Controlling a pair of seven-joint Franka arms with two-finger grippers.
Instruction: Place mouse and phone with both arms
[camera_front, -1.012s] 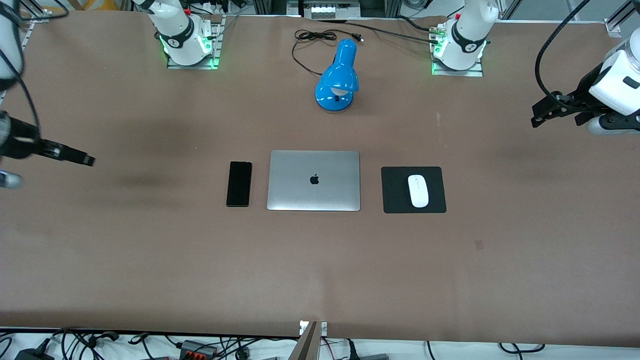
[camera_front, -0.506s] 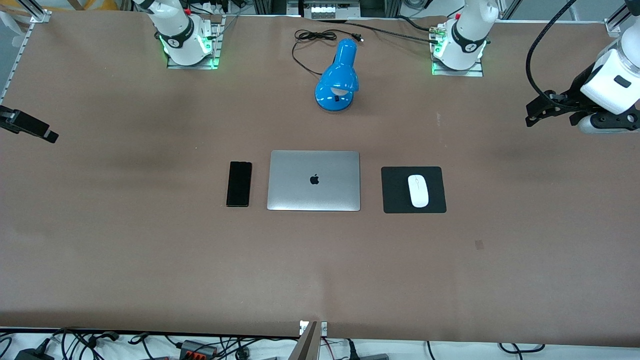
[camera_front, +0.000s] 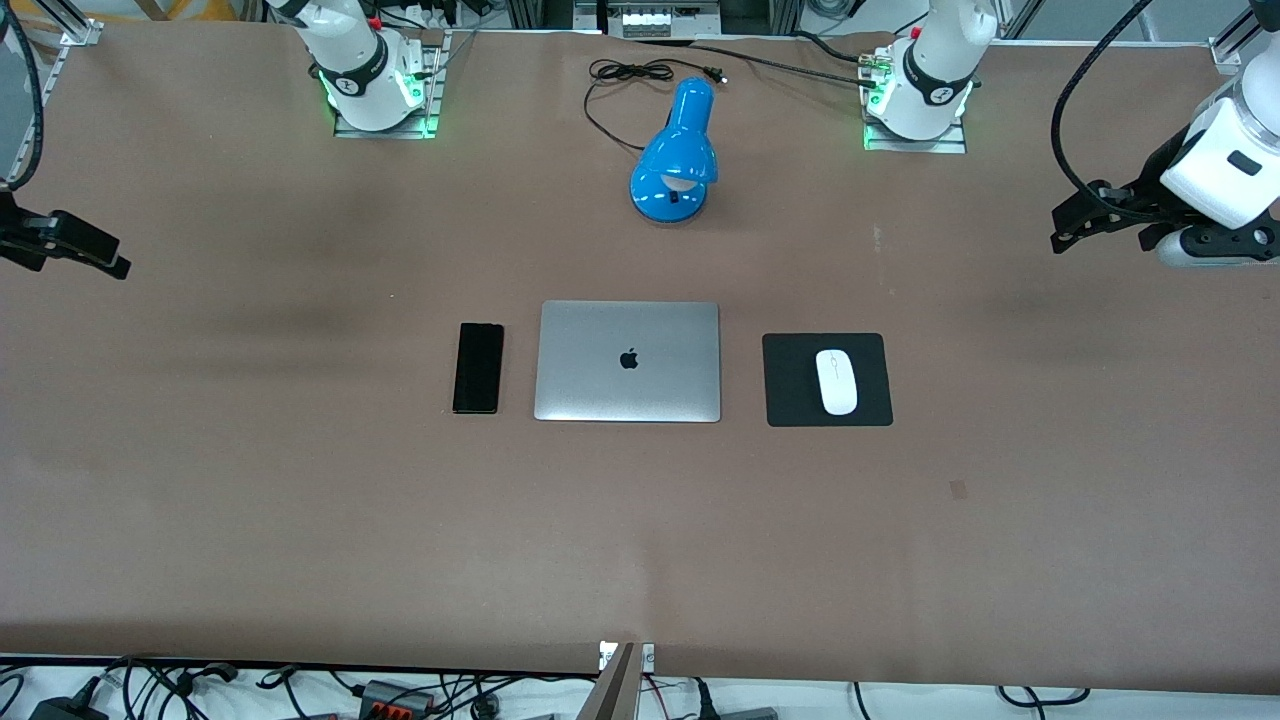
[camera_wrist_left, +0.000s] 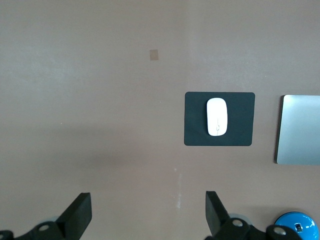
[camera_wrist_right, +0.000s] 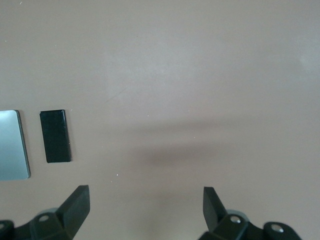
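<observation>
Front view: closed silver laptop (camera_front: 628, 361) at table centre. Black mouse pad (camera_front: 868, 380) at its 3 o'clock carries mouse (camera_front: 836, 381); left gripper (camera_wrist_left: 148, 215), spread wide, hangs at 2 o'clock. Phone (camera_front: 478, 367) at 9 o'clock; right gripper (camera_wrist_right: 146, 210), wide, hangs at 10 o'clock.

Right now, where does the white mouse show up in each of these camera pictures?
Front view: the mouse lies on the black pad, beside the laptop, toward the left arm's end of the table.
Left wrist view: the mouse sits on the pad, mid-picture.
Right wrist view: not in it; only the phone and the laptop's edge show.
Shared landmark: the laptop, in all three views.
</observation>
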